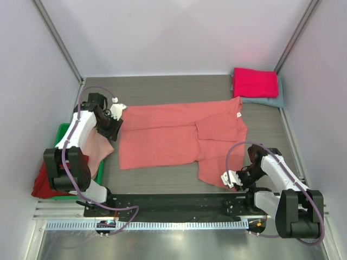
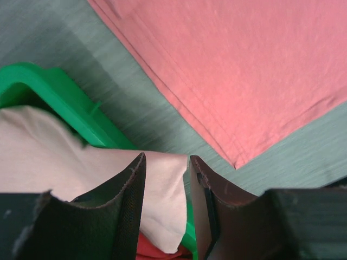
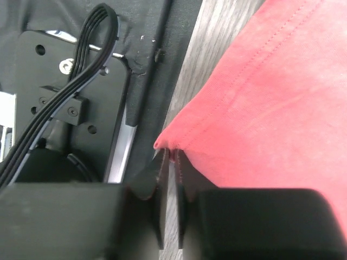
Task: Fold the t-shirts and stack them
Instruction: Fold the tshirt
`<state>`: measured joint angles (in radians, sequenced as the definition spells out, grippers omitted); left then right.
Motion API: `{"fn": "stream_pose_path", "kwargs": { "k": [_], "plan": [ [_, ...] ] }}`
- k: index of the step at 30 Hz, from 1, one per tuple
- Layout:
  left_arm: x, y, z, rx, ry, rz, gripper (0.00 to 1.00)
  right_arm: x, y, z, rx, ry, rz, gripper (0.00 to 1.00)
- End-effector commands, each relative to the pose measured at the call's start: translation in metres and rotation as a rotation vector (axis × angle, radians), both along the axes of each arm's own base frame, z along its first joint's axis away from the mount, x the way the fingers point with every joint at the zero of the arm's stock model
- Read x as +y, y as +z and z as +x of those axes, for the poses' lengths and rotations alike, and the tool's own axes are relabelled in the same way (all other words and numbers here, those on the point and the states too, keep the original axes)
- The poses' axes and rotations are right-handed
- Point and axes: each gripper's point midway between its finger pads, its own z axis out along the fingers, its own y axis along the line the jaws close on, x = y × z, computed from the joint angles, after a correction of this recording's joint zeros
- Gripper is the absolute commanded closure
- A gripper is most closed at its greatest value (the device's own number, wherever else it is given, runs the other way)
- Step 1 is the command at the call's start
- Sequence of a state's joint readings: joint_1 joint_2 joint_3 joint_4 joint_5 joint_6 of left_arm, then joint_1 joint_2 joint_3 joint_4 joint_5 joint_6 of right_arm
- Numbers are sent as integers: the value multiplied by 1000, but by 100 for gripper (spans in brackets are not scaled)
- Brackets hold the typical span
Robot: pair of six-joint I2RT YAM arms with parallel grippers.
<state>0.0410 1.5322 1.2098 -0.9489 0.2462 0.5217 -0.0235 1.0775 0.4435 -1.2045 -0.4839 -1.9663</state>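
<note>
Bin (image 1: pixel 62 131): pink shirt (image 1: pixel 97 150), red shirt (image 1: pixel 43 184) | end effectors: left (image 2: pixel 167 158) open, empty; right (image 3: pixel 169 155) pinching salmon shirt (image 1: pixel 173 135)

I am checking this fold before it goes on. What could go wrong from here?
The right gripper pinches only the very corner hem of the salmon shirt, so the cloth may slip out when lifted. The left gripper stands open over the pale pink shirt at the green bin, and might snag it instead.
</note>
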Motion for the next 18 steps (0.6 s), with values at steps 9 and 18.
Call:
{"fn": "stream_pose_path", "kwargs": {
  "k": [9, 18],
  "plan": [
    [1, -5, -86, 135, -354, 59, 61, 7, 5, 61, -424, 379, 41, 99],
    [-19, -26, -123, 391, -476, -18, 63, 1, 13, 60, -428, 363, 6, 99]
  ]
}}
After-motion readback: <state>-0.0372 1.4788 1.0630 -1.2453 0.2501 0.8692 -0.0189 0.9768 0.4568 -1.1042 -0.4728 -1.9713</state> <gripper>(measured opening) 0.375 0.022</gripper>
